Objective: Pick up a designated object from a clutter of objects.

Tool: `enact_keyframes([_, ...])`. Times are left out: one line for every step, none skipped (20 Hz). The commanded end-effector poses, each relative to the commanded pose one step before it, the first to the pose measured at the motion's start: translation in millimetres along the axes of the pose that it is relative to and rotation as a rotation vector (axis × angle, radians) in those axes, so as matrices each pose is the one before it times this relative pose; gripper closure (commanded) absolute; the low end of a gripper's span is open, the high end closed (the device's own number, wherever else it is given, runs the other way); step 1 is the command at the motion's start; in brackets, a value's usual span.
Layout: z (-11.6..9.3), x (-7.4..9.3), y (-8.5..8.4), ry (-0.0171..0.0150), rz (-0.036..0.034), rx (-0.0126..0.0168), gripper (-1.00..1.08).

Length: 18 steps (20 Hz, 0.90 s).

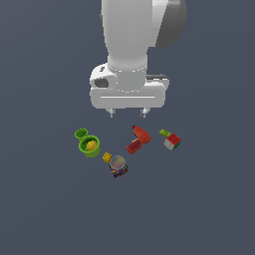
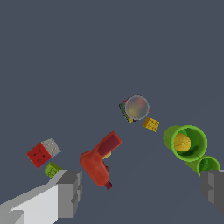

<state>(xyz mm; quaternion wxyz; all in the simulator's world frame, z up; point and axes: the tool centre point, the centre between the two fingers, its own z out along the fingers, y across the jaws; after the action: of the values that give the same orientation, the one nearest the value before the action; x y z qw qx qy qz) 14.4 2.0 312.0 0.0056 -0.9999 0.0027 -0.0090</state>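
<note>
The small cube [image 1: 172, 141] with red, green and white faces lies at the exterior view's right end of the clutter; it also shows in the wrist view [image 2: 43, 152]. A tiny green brick [image 1: 164, 133] [image 2: 52, 169] sits right beside it. My gripper [image 1: 128, 113] hangs open and empty above the floor, behind the red drill-shaped toy [image 1: 138, 139] [image 2: 99, 159]. In the wrist view my gripper [image 2: 142, 190] shows both grey fingers [image 2: 69, 192] spread wide, with the cube off to one side of them.
A large green cup [image 1: 90, 146] [image 2: 187, 142] holds a yellow thing, with a smaller green cup [image 1: 81, 133] [image 2: 208, 166] beside it. A yellow brick [image 1: 106, 157] [image 2: 151, 124] lies next to a dark box with a grey ball [image 1: 118, 165] [image 2: 136, 107].
</note>
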Motion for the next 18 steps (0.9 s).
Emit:
enact_keyframes([0.97, 0.15, -1.07, -0.00001, -0.00233, -0.00031, -0.92])
enact_keyframes([1.59, 0.2, -1.38, -0.00028, -0.00365, -0.00063, -0.92])
enact_keyframes([2.17, 0.28, -1.96, -0.00033, -0.00525, -0.00098, -0.92])
enact_keyframes([2.76, 0.34, -2.51, -0.00038, -0.00677, -0.00129, -0.92])
enact_keyframes([3.35, 0.4, -3.08, -0.00043, -0.00833, -0.00157, -0.92])
enact_keyframes([3.92, 0.45, -3.6, -0.00048, -0.00978, -0.0018, -0.92])
enact_keyframes([4.48, 0.49, -4.16, -0.00054, -0.01126, -0.002, -0.92])
enact_keyframes([5.05, 0.52, -4.73, -0.00061, -0.01274, -0.00215, -0.92])
enact_keyframes([5.64, 0.54, -5.34, -0.00067, -0.01429, -0.00227, -0.92])
enact_keyframes([6.17, 0.55, -5.89, -0.00071, -0.01574, -0.00235, -0.92])
enact_keyframes([6.72, 0.55, -6.52, -0.00072, -0.01735, -0.00243, -0.92])
enact_keyframes([7.27, 0.54, -7.16, -0.00074, -0.01899, -0.00246, -0.92])
enact_keyframes([7.82, 0.51, -7.8, -0.00075, -0.02061, -0.00243, -0.92])
enact_keyframes([8.37, 0.46, -8.49, -0.00074, -0.0223, -0.00235, -0.92])
enact_keyframes([8.9, 0.41, -9.19, -0.00072, -0.02404, -0.00221, -0.92])
enact_keyframes([9.43, 0.33, -9.92, -0.00069, -0.0258, -0.002, -0.92])
enact_keyframes([9.95, 0.24, -10.67, -0.00064, -0.02757, -0.00171, -0.92])
enact_keyframes([10.45, 0.14, -11.44, -0.00057, -0.02936, -0.00135, -0.92])
